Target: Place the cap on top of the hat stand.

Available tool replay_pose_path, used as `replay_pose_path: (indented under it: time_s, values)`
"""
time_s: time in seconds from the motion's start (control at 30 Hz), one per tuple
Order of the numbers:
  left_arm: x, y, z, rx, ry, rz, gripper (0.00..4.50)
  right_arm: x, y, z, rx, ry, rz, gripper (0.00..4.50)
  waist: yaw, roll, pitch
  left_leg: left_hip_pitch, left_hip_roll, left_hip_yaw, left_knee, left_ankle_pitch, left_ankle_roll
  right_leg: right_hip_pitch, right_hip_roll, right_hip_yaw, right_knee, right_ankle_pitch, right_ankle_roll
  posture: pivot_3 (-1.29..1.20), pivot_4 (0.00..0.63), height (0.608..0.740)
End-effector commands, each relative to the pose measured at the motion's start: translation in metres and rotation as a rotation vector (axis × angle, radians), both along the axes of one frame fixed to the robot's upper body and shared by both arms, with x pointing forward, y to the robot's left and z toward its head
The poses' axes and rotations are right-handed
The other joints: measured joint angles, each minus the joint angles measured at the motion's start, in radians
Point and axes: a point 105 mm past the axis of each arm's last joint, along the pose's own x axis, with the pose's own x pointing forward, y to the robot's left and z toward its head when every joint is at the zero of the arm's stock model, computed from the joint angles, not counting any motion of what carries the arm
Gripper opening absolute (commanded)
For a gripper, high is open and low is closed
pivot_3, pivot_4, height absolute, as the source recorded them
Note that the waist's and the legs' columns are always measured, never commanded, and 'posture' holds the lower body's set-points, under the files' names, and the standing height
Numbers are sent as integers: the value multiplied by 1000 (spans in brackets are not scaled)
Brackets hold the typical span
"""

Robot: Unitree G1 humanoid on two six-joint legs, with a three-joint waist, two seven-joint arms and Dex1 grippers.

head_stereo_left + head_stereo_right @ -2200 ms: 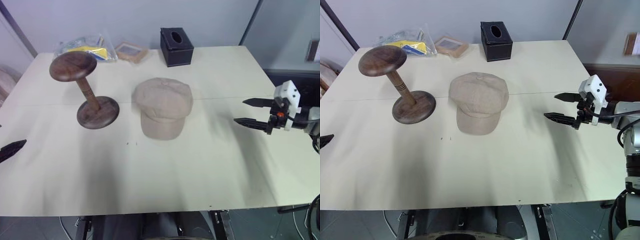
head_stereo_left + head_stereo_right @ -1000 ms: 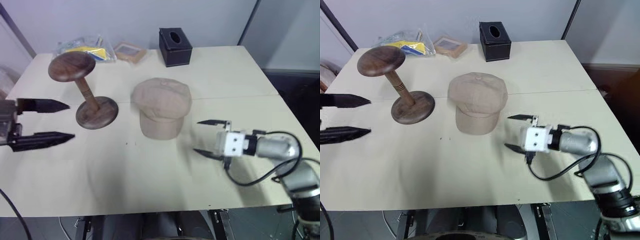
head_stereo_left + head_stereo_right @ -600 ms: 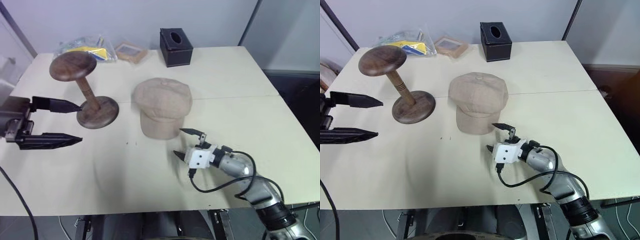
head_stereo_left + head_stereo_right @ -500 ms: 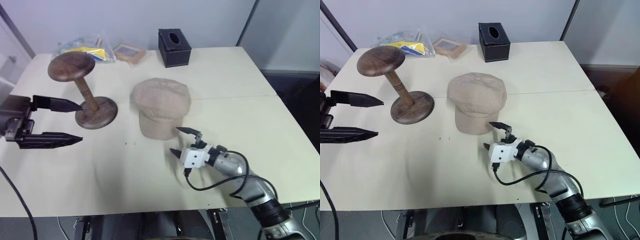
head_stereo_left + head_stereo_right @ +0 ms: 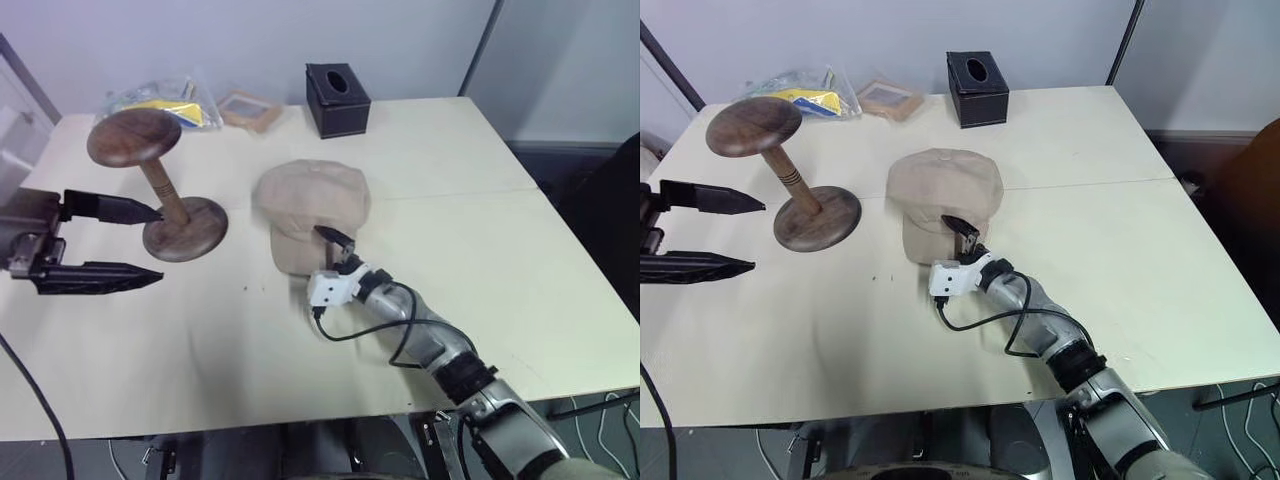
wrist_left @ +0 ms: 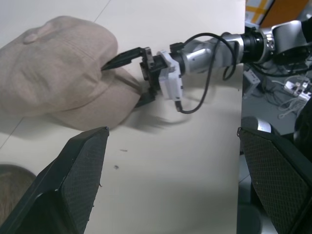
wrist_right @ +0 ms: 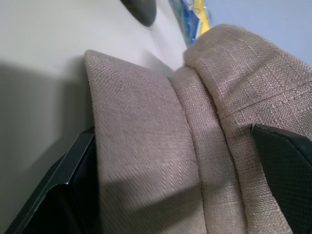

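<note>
Puffy woven-fabric cap (image 5: 308,208) lies beside turned-wood, disc-topped hat stand (image 5: 160,190).

Beige woven cap (image 5: 308,204), dark brown wooden hat stand (image 5: 150,190), black tissue box (image 5: 337,99).

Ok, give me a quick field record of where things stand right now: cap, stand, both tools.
cap: flat on the table, brim toward the robot, not lifted
hat stand: upright, left of the cap, disc top bare
right tool: open, one finger above the brim, one below its edge
left tool: open, beside the stand's stem, holding nothing
</note>
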Motion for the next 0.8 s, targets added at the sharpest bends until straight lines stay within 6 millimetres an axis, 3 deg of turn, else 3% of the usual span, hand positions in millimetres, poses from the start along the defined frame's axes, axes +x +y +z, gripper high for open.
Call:
replay_pose_path:
  time_s: [0.03,0.27,0.47,0.6,0.67,0.8]
  values:
    - [-3,1,9,-9,-48,13,4500,3,-12,-17,-44,40,-33,3635,2,0,0,0,0,0,0,0,0,1,0,0,0,0,0,0,150,740]
    - [0,3,6,-34,-66,39,4500,-1,-17,-8,-61,-16,-9,56,2,-1,0,0,-1,-1,0,0,0,2,-2,-1,-2,0,1,0,150,740]
    - [3,5,6,-61,-79,59,4500,-4,-21,-1,-42,-17,10,56,3,-2,1,0,-1,-2,0,0,0,2,-3,-1,-2,0,1,0,150,740]
    - [6,8,6,-89,-101,100,4500,1,-26,19,10,-28,5,19,2,-2,1,-1,-1,-2,0,0,0,2,-3,-1,-3,-1,1,0,150,740]
    - [6,11,7,-109,-127,140,4500,3,-27,41,57,-57,15,19,1,-2,1,-1,-1,-2,0,0,0,1,-3,-1,-3,0,1,0,150,740]
    - [-2,21,24,-232,-220,268,4500,14,-29,111,172,-141,48,19,-2,-2,7,-1,0,-2,0,0,0,0,-3,-1,-2,0,1,0,150,740]
